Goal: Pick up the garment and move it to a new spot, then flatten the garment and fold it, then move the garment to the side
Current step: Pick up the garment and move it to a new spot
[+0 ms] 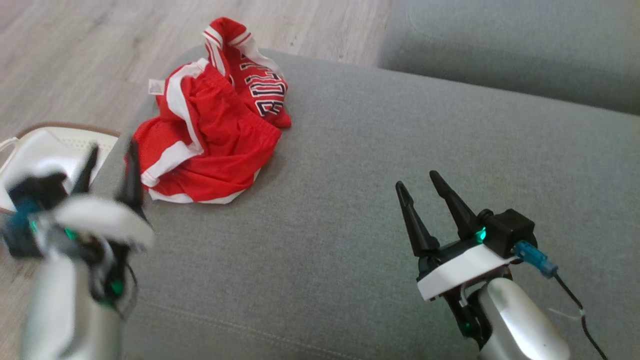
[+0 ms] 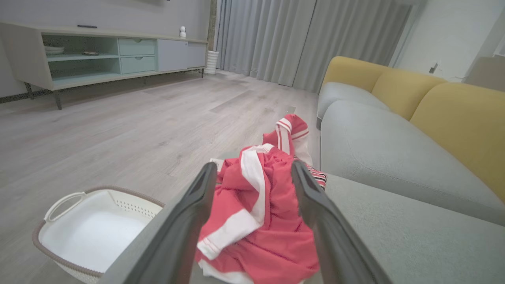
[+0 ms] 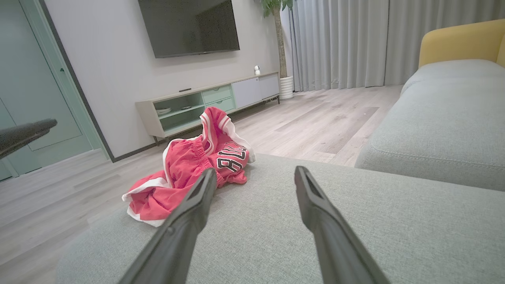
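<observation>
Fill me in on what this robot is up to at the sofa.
A red and white garment lies crumpled near the edge of the grey sofa seat, not yet picked up. The left pincer is open and right at it, its fingers framing it in the left wrist view; nothing is gripped. The right pincer, also open, hangs over bare seat further off. A white basket stands on the floor beside the seat.

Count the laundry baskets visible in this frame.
1. The white basket sits on the floor left of the grey seat cushion, beside the left gripper; more could be hidden beyond the cushion's edge.
</observation>
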